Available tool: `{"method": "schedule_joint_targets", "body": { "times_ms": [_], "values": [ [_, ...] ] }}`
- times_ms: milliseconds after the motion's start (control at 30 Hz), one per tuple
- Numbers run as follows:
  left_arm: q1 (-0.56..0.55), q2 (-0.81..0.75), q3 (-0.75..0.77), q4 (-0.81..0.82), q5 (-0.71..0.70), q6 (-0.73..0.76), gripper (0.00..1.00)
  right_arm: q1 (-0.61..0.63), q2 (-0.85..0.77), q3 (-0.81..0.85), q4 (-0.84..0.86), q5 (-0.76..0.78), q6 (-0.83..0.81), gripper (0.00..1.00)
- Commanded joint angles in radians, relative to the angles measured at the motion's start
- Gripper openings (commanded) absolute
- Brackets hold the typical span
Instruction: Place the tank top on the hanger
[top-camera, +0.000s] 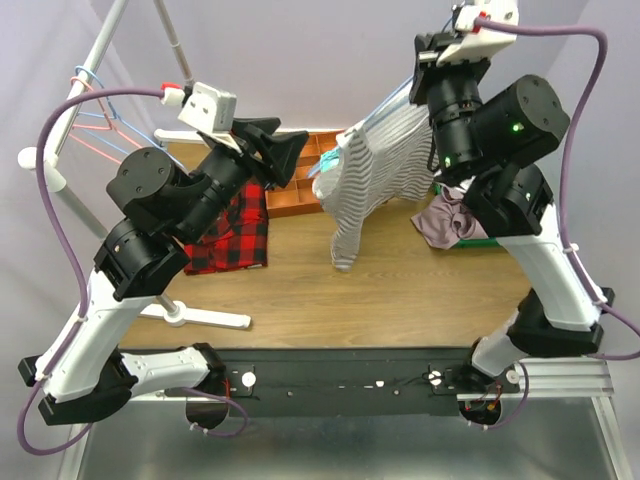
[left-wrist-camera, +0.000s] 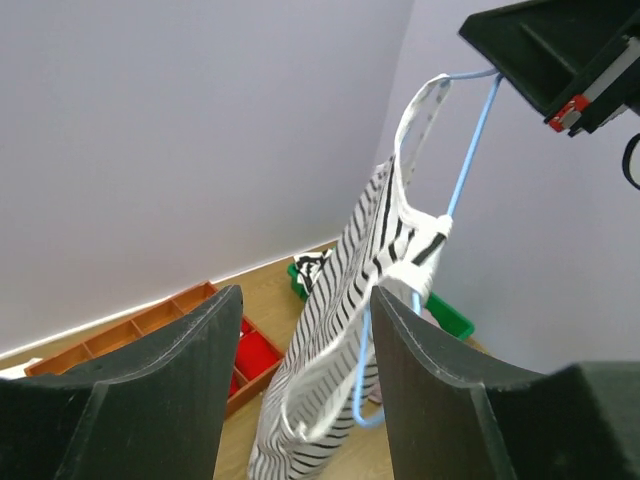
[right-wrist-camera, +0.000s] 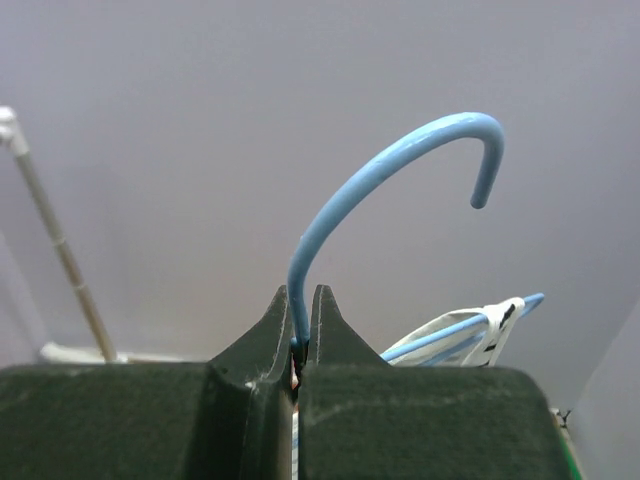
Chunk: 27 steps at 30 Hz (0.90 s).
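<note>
Your right gripper (right-wrist-camera: 300, 335) is clenched on the hanger (right-wrist-camera: 380, 170) neck, with the top (top-camera: 375, 170) slanting down toward your left gripper. Your left gripper (left-wrist-camera: 300, 310), spread and empty, faces the top dead ahead.

hanger (right-wrist-camera: 380, 180): light-blue wire, lifted off the table, its neck pinched in my right gripper (right-wrist-camera: 300, 300); the hook curls toward 3 o'clock in my wrist view.
tank top (top-camera: 365, 185): white with thin black stripes, both straps over the hanger's arms, body hanging limp and twisted at the table's 12 o'clock side.
</note>
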Motion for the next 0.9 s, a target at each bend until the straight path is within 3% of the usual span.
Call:
{"method": "schedule_joint_targets", "body": {
  "times_ms": [0, 100, 233, 533, 867],
  "values": [
    [0.005, -0.031, -0.026, -0.082, 0.115, 0.055, 0.63, 0.008, -0.115, -0.262, -0.127, -0.19, 0.161, 0.01],
    [0.005, -0.09, -0.106, -0.127, 0.155, 0.073, 0.63, 0.008, -0.215, -0.404, -0.145, -0.279, 0.241, 0.01],
    [0.005, -0.119, -0.165, -0.186, 0.27, 0.07, 0.61, 0.008, -0.285, -0.562, -0.096, -0.284, 0.287, 0.01],
    [0.003, -0.042, -0.175, -0.247, 0.383, 0.046, 0.6, 0.007, -0.246, -0.601, -0.115, -0.215, 0.321, 0.01],
    [-0.069, 0.034, -0.129, -0.304, 0.278, 0.046, 0.64, 0.007, -0.2, -0.612, -0.108, -0.158, 0.307, 0.01]
  ]
}}
